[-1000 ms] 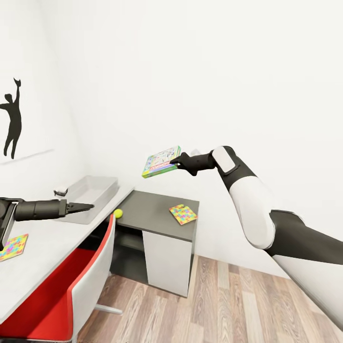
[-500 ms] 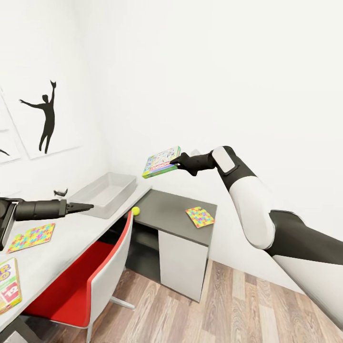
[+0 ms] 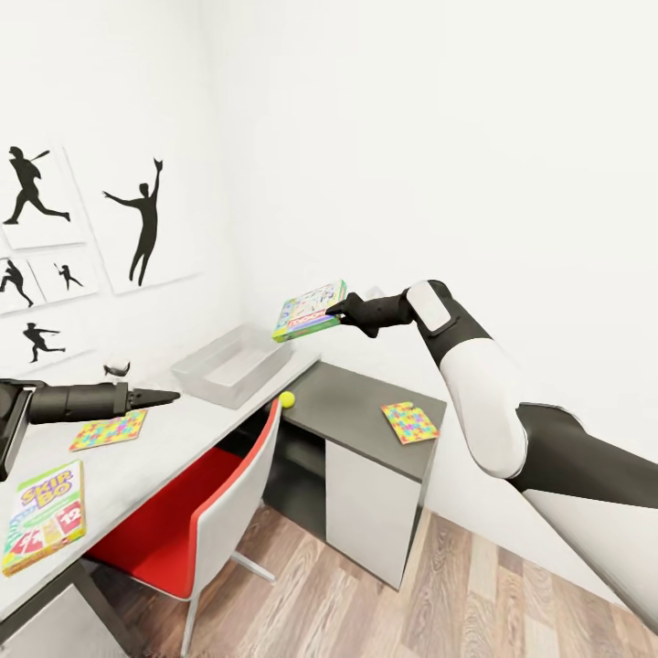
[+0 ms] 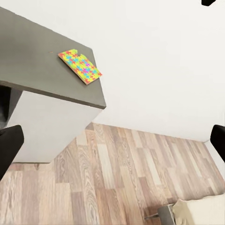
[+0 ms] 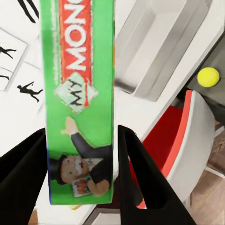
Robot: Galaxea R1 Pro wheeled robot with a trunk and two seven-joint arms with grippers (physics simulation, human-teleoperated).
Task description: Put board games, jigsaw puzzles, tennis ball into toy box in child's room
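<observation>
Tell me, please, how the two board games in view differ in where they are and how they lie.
The green-edged board game is clamped in the right gripper, tilted in the air near the toy box; the SKIP-BO game lies flat on the pale table, untouched. Both are flat printed rectangular boxes, still outside the toy box.

We see a matt pale surface (image 3: pixel 174 439) joined to a matt dark grey cabinet top (image 3: pixel 352 402). The floor (image 3: pixel 384 603) looks like grained wood planks. The green-edged game box (image 3: pixel 309 311) reads as glossy printed card, the toy box (image 3: pixel 228 366) as smooth grey plastic.
</observation>
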